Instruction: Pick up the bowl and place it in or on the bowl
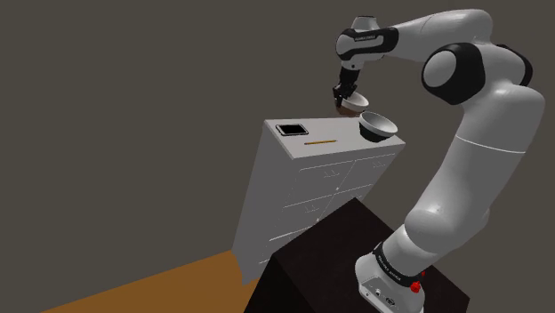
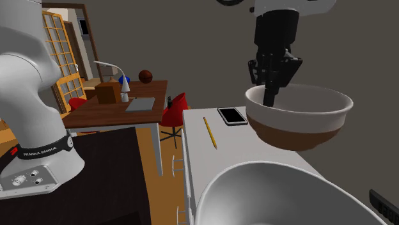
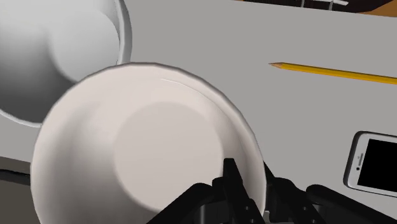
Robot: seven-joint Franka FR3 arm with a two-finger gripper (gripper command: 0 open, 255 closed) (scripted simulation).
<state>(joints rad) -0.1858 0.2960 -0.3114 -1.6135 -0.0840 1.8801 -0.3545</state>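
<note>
The fingers [image 2: 271,89] clench the rim of the brown-bottomed bowl [image 2: 297,124], one inside and one outside, so it hangs above the dresser [image 1: 293,191] just beside the white bowl [image 2: 275,198], seemingly high enough to clear that bowl's rim

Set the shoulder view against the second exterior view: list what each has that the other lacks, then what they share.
Shoulder view alone: the arm's elbow and the dresser's drawer fronts. Second exterior view alone: a wooden desk with a lamp and ball, a red chair, a glazed door. Shared: the brown-based bowl held in the fingers, and the grey bowl, phone and pencil on the dresser top.
</note>
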